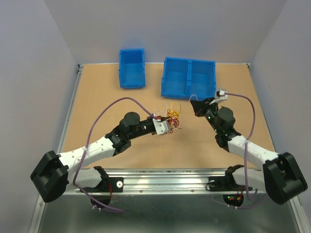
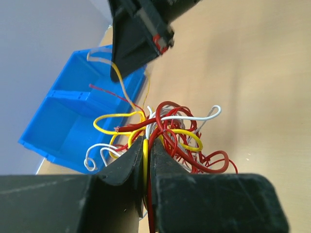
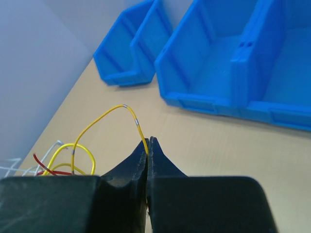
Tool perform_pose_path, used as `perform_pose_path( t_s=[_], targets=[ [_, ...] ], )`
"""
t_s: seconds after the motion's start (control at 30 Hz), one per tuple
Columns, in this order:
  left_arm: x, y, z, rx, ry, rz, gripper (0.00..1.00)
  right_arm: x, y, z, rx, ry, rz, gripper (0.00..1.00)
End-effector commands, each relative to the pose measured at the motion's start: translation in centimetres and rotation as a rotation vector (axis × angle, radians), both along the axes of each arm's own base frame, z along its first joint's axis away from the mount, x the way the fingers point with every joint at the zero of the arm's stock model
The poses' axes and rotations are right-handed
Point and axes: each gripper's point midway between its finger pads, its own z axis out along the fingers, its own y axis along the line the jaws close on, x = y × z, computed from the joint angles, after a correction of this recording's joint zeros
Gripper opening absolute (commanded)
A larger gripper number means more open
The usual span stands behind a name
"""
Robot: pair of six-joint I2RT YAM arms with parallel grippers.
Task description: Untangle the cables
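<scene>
**Grips.** Nearest the arms, the left end effector (image 2: 146, 148) is clenching a yellow strand on the near side of the cables (image 2: 170, 131), with its jaws pressing together on it. The cables are hanging as one clump over the middle of the tabletop (image 1: 121, 145), slightly toward the far edge. The clump is hanging clear of the surface. Beyond it, toward the right edge, the right end effector (image 3: 148, 145) is gripping a single yellow wire (image 3: 104, 116), its tips meeting on it.

**Progress.** Judged early. One yellow wire is being held out from the clump, but its other end is running back among the red, yellow and white loops, which are crossing one another tightly. No strand is lying separate in view, so nearly all the separating is left to do.

**Orientation.** The clump is showing no clear long axis, and its loops are curling out all round. The gripped yellow wire is arching upward, its long axis running from the clump toward the right edge and slightly toward the far edge.

**Far edge.** A small blue bin (image 1: 132, 80) and a double blue bin (image 1: 187, 88) are standing side by side with a gap between them.
</scene>
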Motion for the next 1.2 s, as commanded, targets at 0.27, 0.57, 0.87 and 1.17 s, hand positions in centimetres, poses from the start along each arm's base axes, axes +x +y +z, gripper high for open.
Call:
perform_pose_path(
  t_s=[0.27, 0.57, 0.87, 1.17],
  targets=[
    [10.6, 11.2, 10.1, -0.544, 0.007, 0.634, 0.13, -7.7, -17.3, 4.7, 0.133, -0.122, -0.752, 0.01],
    [15.7, 17.7, 10.1, -0.687, 0.120, 0.850, 0.13, -14.0, -22.7, 6.5, 0.222, -0.154, -0.924, 0.01],
    [15.3, 26.4, 13.2, -0.933, 0.063, 1.109, 0.13, -14.5, -23.2, 6.6, 0.255, -0.164, -0.946, 0.01],
    [9.3, 13.3, 12.4, -0.597, 0.063, 0.356, 0.17, -12.9, -19.0, 8.5, 0.147, -0.200, -0.713, 0.01]
  ],
)
